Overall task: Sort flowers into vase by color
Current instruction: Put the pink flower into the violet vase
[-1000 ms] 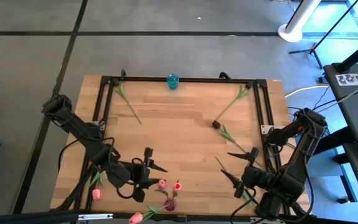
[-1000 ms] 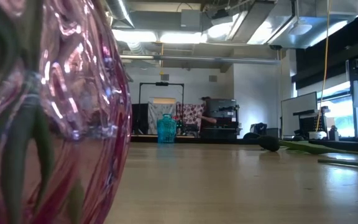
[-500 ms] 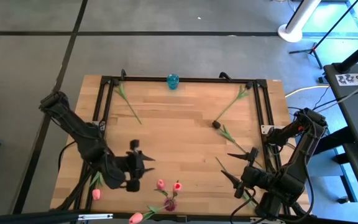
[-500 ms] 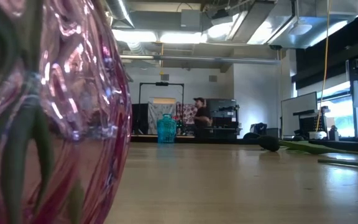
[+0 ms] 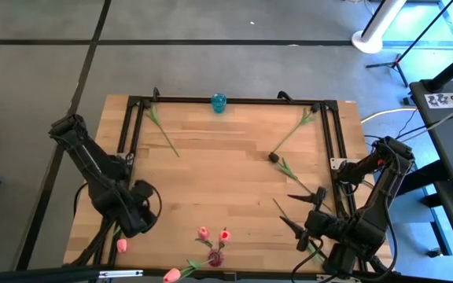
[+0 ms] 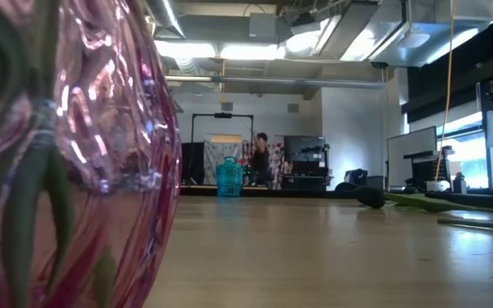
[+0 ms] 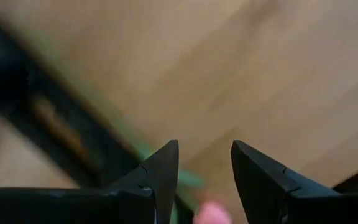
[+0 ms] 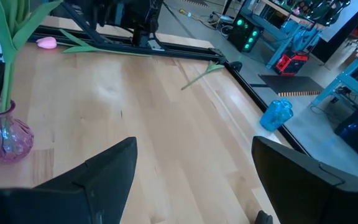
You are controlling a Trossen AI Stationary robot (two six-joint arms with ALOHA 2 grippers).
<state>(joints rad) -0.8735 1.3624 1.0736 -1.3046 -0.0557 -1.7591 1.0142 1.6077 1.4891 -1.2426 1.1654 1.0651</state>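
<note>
Pink flower [image 5: 121, 245] lies at the tabletop's [image 5: 234, 169] near-left corner, so we hover our left gripper [image 7: 204, 171], fingers parted and empty, above it.

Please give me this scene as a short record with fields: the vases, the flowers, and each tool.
pink vase: near table edge, holds three pink flowers
blue vase: far edge, no flowers in it
loose pink flower: near-left corner
dark-headed flower: lying right of centre
left tool: open, above the loose pink flower
right tool: open, holds nothing

Three flowers [image 5: 213, 234] stand in the near-edge vase [image 5: 215, 257] (others lie scattered across the table [image 5: 226, 165])
</note>
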